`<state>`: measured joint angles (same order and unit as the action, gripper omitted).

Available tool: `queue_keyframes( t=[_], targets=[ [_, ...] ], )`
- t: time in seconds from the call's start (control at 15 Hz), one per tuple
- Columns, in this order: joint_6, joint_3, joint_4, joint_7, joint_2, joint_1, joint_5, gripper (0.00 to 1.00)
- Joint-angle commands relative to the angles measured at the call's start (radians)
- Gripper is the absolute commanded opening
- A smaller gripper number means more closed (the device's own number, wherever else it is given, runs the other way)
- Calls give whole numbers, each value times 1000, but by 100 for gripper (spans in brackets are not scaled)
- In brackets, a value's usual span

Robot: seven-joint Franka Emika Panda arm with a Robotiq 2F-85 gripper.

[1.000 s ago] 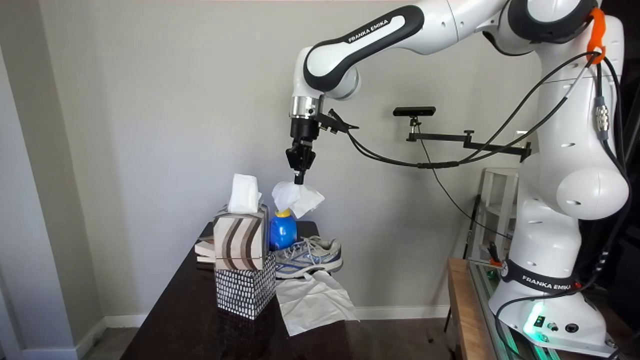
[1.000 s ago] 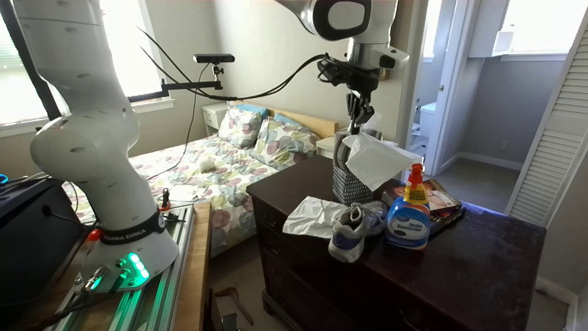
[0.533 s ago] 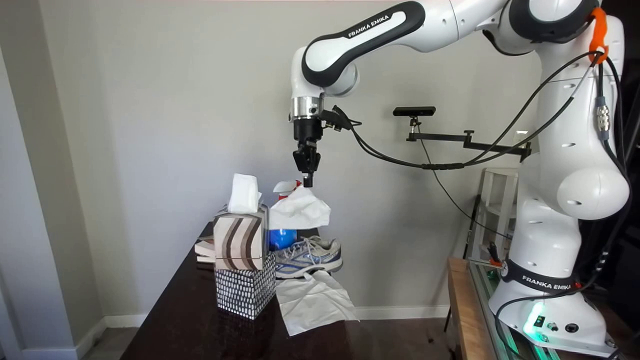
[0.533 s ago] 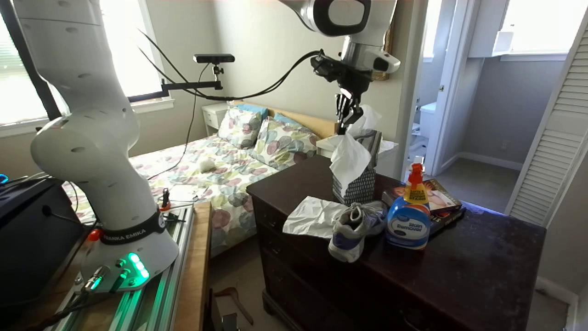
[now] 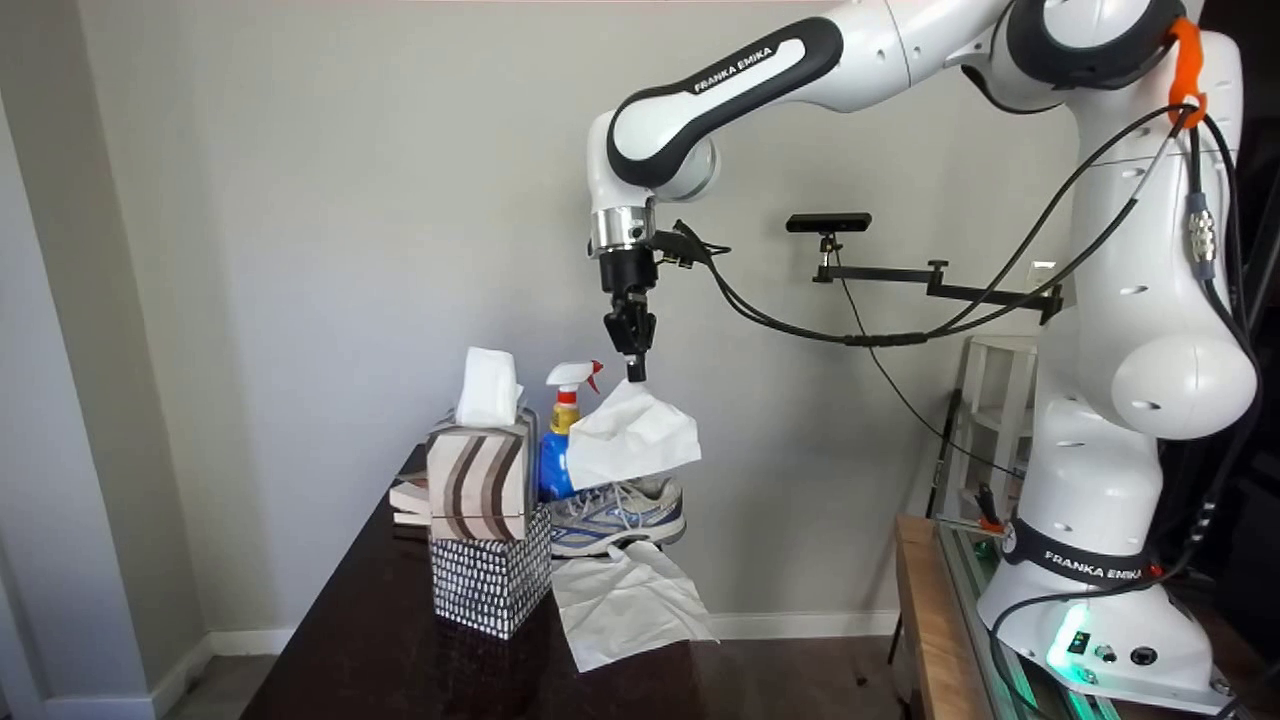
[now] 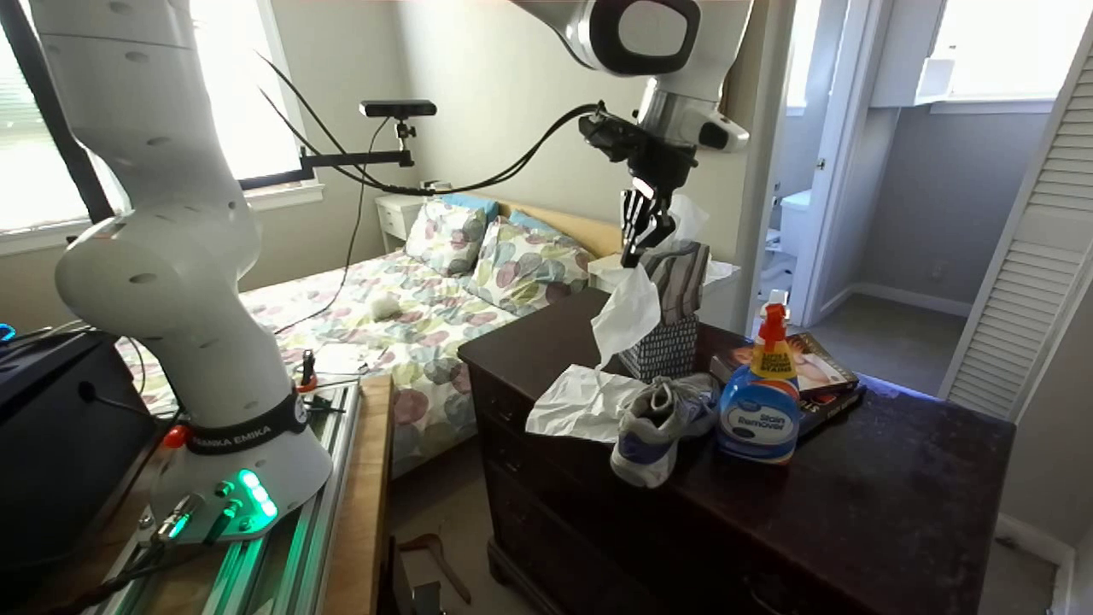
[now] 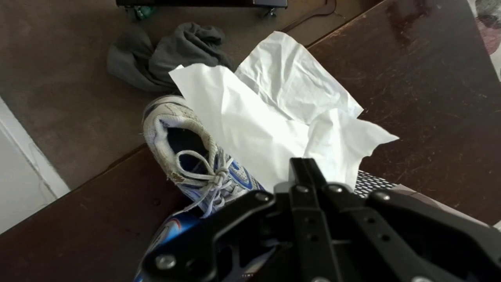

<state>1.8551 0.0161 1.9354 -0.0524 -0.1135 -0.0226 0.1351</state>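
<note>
The black pincer (image 6: 633, 259), pinching a thin white paper tissue (image 6: 630, 312), has lowered it nearer the creased white sheet (image 6: 581, 401) on the dark wooden worktop (image 6: 888, 487); the carrying seems unfinished

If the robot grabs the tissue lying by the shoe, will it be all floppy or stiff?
Probably floppy: the tissue lies spread and creased, and the white sheet pinched in the gripper droops. Likely light and easy to tear, since it looks thin.

We see a white arm (image 5: 870, 55), black trim (image 5: 735, 71) lettered "FRANKA EMIKA", black cables (image 5: 885, 340), and a black claw (image 7: 308, 166) with silver screws (image 7: 165, 261).
</note>
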Motion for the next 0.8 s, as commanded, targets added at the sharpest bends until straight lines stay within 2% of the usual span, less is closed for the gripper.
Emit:
queue_keyframes(
  t=[0.0,0.4,0.73],
  targets=[
    [66,8,23,-16,-12,-4,-77,0],
    [154,15,49,-17,-62,-10,-116,0],
    [160,15,66,-27,-99,-10,-146,0]
  ],
)
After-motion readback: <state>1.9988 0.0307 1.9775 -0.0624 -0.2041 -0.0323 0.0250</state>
